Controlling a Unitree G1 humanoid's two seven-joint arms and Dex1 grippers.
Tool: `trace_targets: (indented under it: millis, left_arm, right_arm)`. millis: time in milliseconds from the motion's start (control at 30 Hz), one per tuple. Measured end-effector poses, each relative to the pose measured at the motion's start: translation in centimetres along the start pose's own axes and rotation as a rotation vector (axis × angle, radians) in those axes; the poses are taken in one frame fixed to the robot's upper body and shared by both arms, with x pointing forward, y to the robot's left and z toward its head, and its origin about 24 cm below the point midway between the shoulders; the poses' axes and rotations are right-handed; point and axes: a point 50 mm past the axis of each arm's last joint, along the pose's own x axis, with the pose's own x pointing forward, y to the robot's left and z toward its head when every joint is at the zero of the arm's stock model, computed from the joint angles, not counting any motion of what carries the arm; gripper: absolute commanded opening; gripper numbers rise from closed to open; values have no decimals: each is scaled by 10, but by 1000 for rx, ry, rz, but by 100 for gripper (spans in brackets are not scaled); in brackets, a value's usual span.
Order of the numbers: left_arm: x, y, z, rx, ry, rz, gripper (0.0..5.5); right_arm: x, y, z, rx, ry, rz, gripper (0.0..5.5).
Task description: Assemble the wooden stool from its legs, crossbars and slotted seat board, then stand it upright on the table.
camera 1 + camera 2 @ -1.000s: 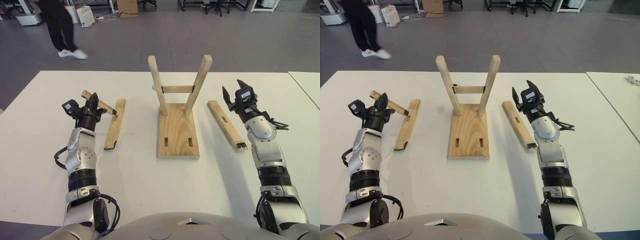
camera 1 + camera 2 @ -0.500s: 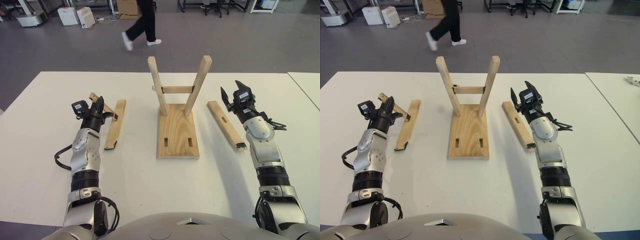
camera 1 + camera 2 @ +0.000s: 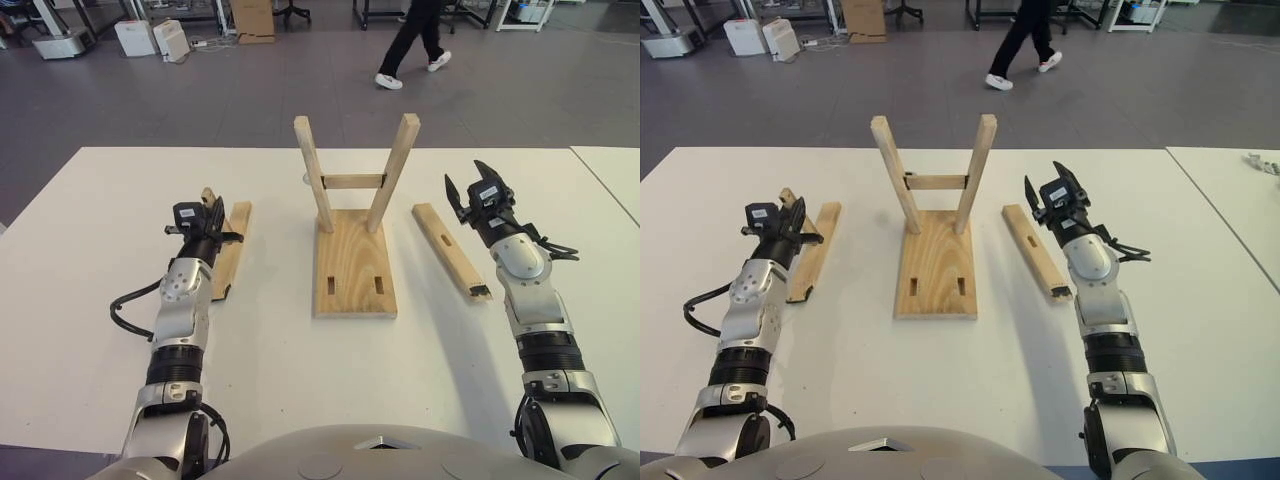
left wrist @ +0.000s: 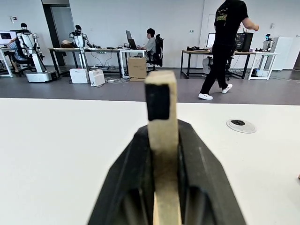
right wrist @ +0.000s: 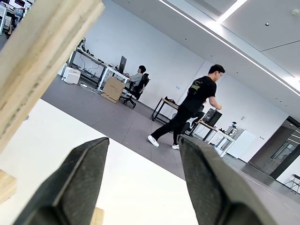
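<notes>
a: where does the stool stand on the desk point(image 3: 90, 250)?

b: half built and upside down. the seat board point(image 3: 355, 262) lies flat in the middle. two legs point(image 3: 310, 170) rise from its 12 o'clock end, leaning a little away from each other, with a crossbar point(image 3: 353, 182) joining them partway up. two empty slots point(image 3: 331, 285) show near its 6 o'clock end.

a: and the loose parts?

b: one loose leg point(image 3: 448, 248) lies flat at 3 o'clock of the board, running from 11 to 5. another flat leg point(image 3: 233, 240) lies at 9 o'clock of the board, apart from it.

a: what about the left end effector point(image 3: 205, 222)?

b: it sits just at the 9 o'clock side of that flat leg, its fingers point(image 4: 126, 183) pressed tight against both sides of a wooden piece point(image 4: 161, 108) that sticks out past the tips toward 12 o'clock, dark at its end.

a: and the right end effector point(image 3: 465, 178)?

b: spread wide with nothing between its fingers point(image 5: 70, 187). it is at 3 o'clock of the upright legs, just beside the far end of the loose leg, and i cannot tell whether it touches the wood.
</notes>
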Motion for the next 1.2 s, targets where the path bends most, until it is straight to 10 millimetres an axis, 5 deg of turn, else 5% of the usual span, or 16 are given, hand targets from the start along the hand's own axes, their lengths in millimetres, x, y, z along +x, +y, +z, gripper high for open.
trace_targets:
  millis: [133, 333, 567, 667, 933, 1200]
  left_arm:
    - [-12, 5, 9, -53, -17, -75, 86]
    - [-14, 24, 19, 44, 208, -146, 199]
    - [-38, 20, 13, 48, 452, -191, 331]
    - [-44, 12, 10, 33, 499, -208, 331]
    - [-55, 11, -9, 120, 600, -174, 208]
    - [-52, 10, -4, 118, 508, -186, 202]
  right_arm:
    - [5, -3, 5, -19, -23, -11, 271]
    - [5, -2, 2, -21, -11, -14, 271]
    - [5, -1, 3, -20, -21, -22, 271]
    - [5, -1, 3, -18, -21, -21, 271]
    - [5, 0, 3, -17, -22, -16, 271]
    - [6, 0, 3, 113, -11, -14, 271]
